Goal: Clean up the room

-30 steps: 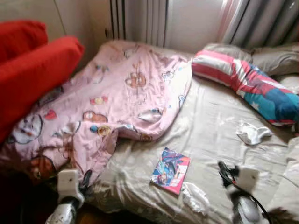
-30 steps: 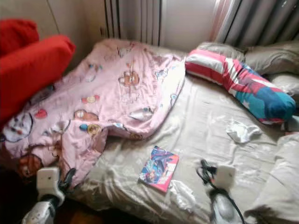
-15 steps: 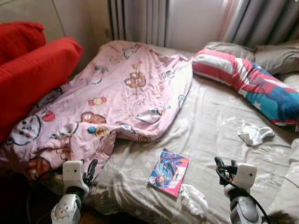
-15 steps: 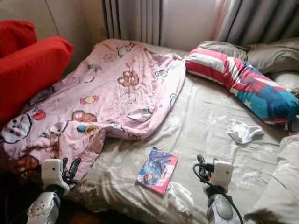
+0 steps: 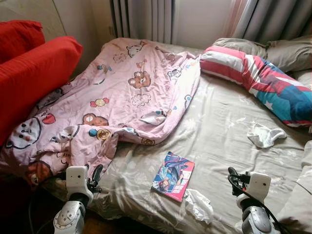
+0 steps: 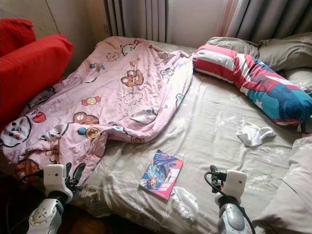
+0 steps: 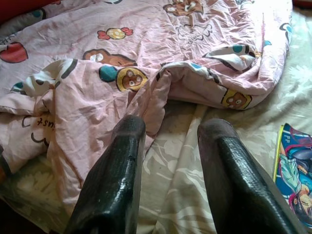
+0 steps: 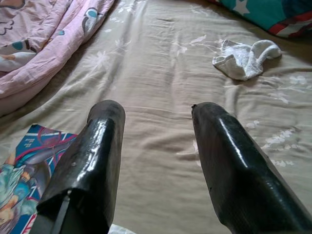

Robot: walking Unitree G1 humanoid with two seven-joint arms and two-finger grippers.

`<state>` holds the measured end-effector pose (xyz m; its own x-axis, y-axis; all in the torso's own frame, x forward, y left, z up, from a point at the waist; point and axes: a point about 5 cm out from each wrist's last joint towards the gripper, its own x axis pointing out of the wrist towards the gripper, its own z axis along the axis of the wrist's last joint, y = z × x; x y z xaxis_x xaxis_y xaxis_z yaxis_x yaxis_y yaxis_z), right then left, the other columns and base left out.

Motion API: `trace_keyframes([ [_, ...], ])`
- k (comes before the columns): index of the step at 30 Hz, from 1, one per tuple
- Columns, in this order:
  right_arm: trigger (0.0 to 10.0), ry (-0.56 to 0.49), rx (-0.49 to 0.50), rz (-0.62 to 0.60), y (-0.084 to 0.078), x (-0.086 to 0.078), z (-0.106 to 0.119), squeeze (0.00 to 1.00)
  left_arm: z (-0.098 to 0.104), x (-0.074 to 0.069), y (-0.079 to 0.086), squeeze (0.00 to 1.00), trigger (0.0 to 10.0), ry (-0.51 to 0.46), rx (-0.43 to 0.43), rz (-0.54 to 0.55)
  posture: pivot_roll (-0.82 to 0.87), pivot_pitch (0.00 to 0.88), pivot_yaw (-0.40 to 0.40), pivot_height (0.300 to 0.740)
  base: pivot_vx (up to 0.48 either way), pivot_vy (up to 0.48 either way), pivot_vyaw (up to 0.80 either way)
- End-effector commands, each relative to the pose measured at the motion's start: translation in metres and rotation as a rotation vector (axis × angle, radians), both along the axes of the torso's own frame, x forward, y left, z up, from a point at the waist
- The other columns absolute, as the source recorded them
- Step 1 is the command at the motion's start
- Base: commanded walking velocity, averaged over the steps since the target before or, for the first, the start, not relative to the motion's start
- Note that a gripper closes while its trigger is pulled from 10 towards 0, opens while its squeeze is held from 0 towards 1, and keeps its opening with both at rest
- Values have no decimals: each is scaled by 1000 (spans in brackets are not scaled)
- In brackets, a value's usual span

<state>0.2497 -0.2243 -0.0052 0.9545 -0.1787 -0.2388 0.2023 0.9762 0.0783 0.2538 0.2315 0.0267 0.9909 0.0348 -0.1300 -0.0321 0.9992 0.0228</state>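
Both grippers hover low at the near edge of the bed, fingers spread and holding nothing. The left gripper has its two blunt, matte black fingers parted with a clear gap between them; through that gap shows the crumpled hem of the pink quilt where it meets the beige sheet. Nothing is pinched, and whether the fingers brush the fabric I cannot tell. The right gripper is likewise wide apart, its glossy, rounded fingers poised over bare, wrinkled sheet.

From the head camera, the quilt sprawls from the middle out to 9 o'clock: soft, thin cotton printed with cartoon bears and sweets, rumpled and folded back on itself along its lower edge. At 6 o'clock lies a flat, glossy magazine with a bright cover, tilted, and just beside its lower corner a crumpled scrap of white tissue or plastic. Toward 3 o'clock sits a small white cloth, limp and bunched, possibly a sock. At 1 o'clock a long, plump pillow in red, white and blue stripes leans across the head of the bed, with grey pillows behind. A thick red cushion bulges in at 10 o'clock. Pleated curtains hang at 12.
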Motion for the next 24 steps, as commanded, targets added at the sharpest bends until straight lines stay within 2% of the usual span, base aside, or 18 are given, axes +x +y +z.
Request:
trace_keyframes([
  [1,10000,35,6,1,2,-5,-6,0,-1,-2,2,0,10000,14,10,-12,-31,109,-19,670,0,0,0],
  [7,10000,36,12,8,5,-8,-8,0,0,-3,4,0,10000,18,13,-13,-31,110,-17,636,0,0,0],
  [10,10000,23,18,10,5,-8,-8,0,-1,-3,4,0,10000,20,14,-14,-31,110,-17,636,0,0,0],
  [15,10000,61,15,32,6,-9,-11,0,-1,-3,2,0,10000,24,13,-16,-31,113,-19,636,0,0,0],
  [24,10000,92,40,110,18,-9,-16,0,0,-2,4,0,10000,27,19,-11,-26,118,-15,636,0,0,0],
])
